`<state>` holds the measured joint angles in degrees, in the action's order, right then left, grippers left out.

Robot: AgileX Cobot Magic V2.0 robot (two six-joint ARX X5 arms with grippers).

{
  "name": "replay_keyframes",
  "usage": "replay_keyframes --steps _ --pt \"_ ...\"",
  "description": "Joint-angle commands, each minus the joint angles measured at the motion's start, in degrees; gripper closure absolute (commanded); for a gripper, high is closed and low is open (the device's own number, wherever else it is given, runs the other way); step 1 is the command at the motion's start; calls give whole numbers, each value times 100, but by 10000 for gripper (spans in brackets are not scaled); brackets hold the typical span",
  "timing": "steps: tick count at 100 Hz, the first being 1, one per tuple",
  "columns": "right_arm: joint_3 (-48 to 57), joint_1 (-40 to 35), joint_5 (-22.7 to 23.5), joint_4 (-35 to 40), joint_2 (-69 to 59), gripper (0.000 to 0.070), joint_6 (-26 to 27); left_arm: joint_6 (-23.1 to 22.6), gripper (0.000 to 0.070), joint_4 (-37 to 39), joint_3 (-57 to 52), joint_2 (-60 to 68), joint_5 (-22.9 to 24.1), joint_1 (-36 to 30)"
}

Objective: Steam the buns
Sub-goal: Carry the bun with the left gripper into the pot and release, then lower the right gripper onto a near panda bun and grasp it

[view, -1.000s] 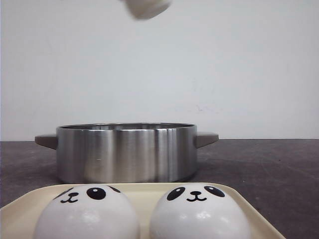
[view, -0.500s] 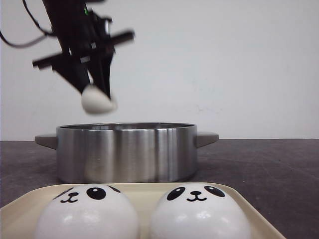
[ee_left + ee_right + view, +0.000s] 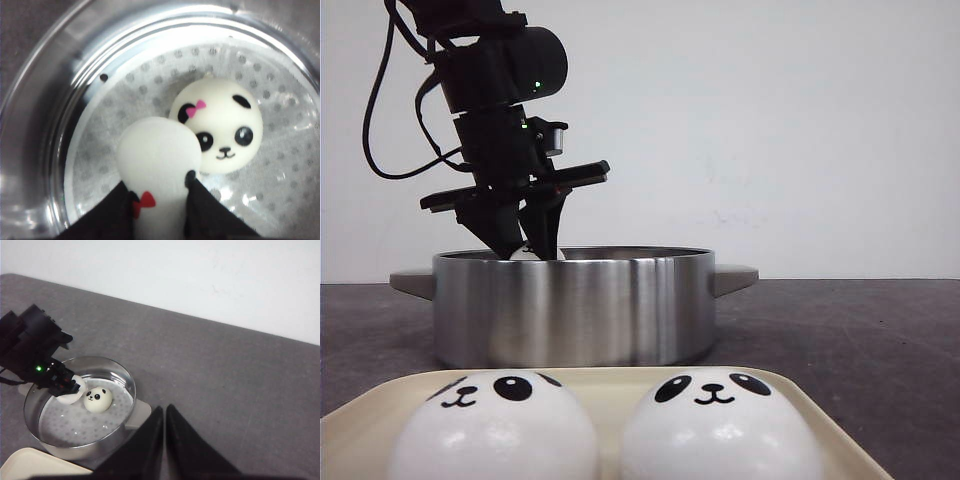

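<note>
Front view: a steel pot (image 3: pixel 572 306) w/ two grey side handles sits mid-table on a dark grey table (image 3: pixel 860 340), white wall behind. The left gripper (image 3: pixel 528 243), black, comes down from the upper left, its tips dipping just inside the pot's rim at the left side. Between the fingers a bit of white shows at the rim: the held bun (image 3: pixel 535 254), mostly hidden by the pot wall. In the foreground, a cream tray (image 3: pixel 610 385) holds two panda buns side by side, the left tray bun (image 3: pixel 492 430) and the right tray bun (image 3: pixel 720 428), both faces up toward the camera and cut off by the frame's lower edge. Right arm not seen here.

Left wrist view: looking straight down into the pot (image 3: pixel 45 100). Its floor is a white perforated liner (image 3: pixel 280 165) w/ grey dots. The left gripper's (image 3: pixel 161 200) black fingers are clamped on the sides of the held bun (image 3: pixel 157 155), which shows a plain white back and a small red bow near one finger. Just beside it, touching or nearly so, the pink-bow bun (image 3: pixel 220 130) lies on the liner, face up.

Right wrist view: from high up, the pot (image 3: pixel 127 385) is at lower left w/ both buns inside, the left gripper (image 3: pixel 67 386) over the held one (image 3: pixel 67 395). The right gripper (image 3: pixel 164 412) hangs well apart from the pot, fingers pressed together, holding nothing. A tray corner (image 3: pixel 30 462) shows at the bottom edge.
</note>
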<state>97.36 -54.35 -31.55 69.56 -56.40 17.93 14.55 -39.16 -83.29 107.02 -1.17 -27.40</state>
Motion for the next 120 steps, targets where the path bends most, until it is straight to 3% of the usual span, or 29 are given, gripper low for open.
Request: replay_keyframes --steps 1,14,31,42,73,88,106,120 --pt "109 -66 -24 7 -44 700 151 -28 482 72 -142 133 31 -31" --pt "109 -66 -24 20 -44 700 162 -15 260 24 -142 133 31 -31" --pt "109 -66 -24 -11 -48 700 162 -15 202 -210 -142 133 33 -24" --pt "109 -66 -24 -11 -48 700 162 9 0 -238 -142 133 37 -24" --pt "107 -66 -20 48 -48 700 236 11 0 -503 -339 39 42 11" --pt "50 -66 52 173 -131 700 433 201 0 -208 -422 -638 125 -87" --pt "-199 -66 752 190 -452 700 509 302 0 254 -422 -1958 127 -308" --pt "-479 -68 1279 129 -866 700 710 286 0 166 -422 -2986 144 -466"
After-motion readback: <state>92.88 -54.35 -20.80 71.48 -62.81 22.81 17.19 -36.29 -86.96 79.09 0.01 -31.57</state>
